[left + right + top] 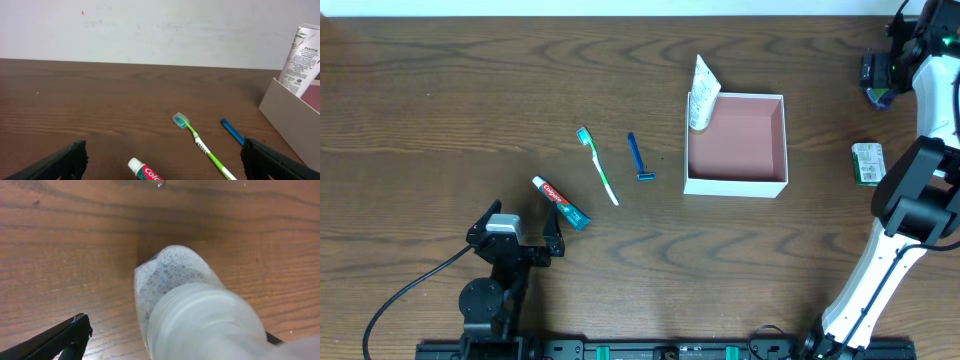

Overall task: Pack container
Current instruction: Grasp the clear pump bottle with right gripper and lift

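Counter: dark brown wood grain (440, 100); a pale wall stands behind it in the left wrist view.
Container: white-walled square box (735, 186) with a dusty-pink floor, right of centre on the counter, open side up.
Inside it: one white tube (703, 95) leaning in the far left corner, its top above the rim.
Loose items: green toothbrush (598, 167), blue razor (639, 160) and toothpaste tube (561, 203), all on the wood left of the container and apart from each other.
Soap packet: green and white (867, 163), flat on the counter to the right of the container.
Left end effector: fingers spread wide (165, 162), nothing held, well above the counter just beside the toothpaste.
Right end effector: at the far right edge (177, 332), jaws parted; a translucent, foam-flecked bottle (185, 295) sits between them, the visible finger clear of it.
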